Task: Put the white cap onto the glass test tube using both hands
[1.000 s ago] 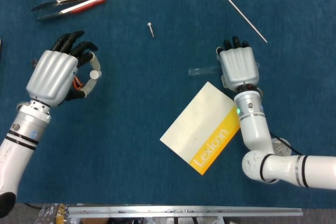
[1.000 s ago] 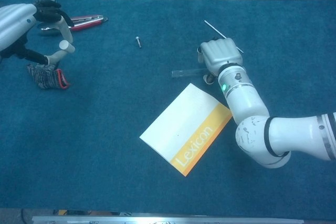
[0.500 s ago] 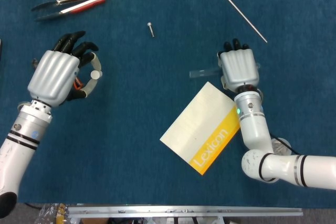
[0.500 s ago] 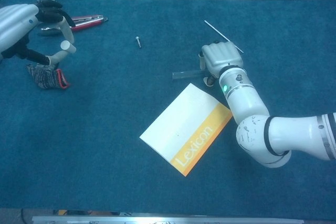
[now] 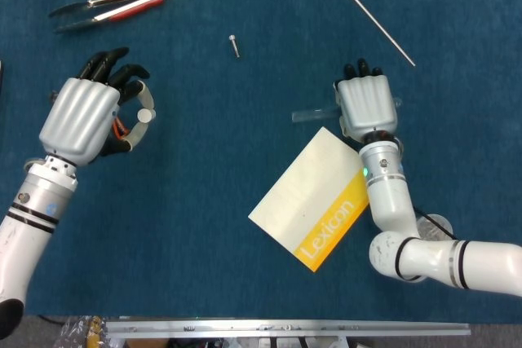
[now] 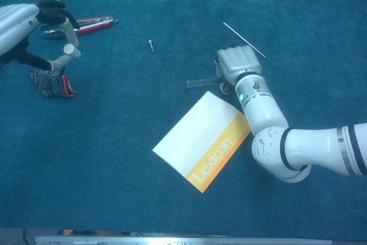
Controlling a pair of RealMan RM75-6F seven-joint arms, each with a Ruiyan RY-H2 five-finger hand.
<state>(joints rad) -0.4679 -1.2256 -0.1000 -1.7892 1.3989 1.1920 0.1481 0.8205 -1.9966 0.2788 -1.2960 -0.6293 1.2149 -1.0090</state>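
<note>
White cap (image 5: 145, 116): pinched in your left hand (image 5: 81, 118), raised off the counter (image 5: 204, 169), well left of the Lexicon booklet (image 5: 314, 197).

Glass test tube (image 5: 314, 112): lying flat just above the booklet's upper corner, open end toward the left. Your right hand (image 5: 367, 103) is cupped over its far end; in the chest view the fingers (image 6: 220, 61) are curled down on it, so it reads as gripped, though the contact itself is hidden.

Open room: bare blue counter between the two hands, only a small screw (image 5: 234, 45) above that lane. Metal rod (image 5: 383, 29) lies just beyond the right hand, up and right of the booklet. Tongs (image 5: 114, 3) sit far up-left, near the counter's back edge.

Versus a second ago: right hand and tube have shifted slightly left; left hand and cap are about where they were.
</note>
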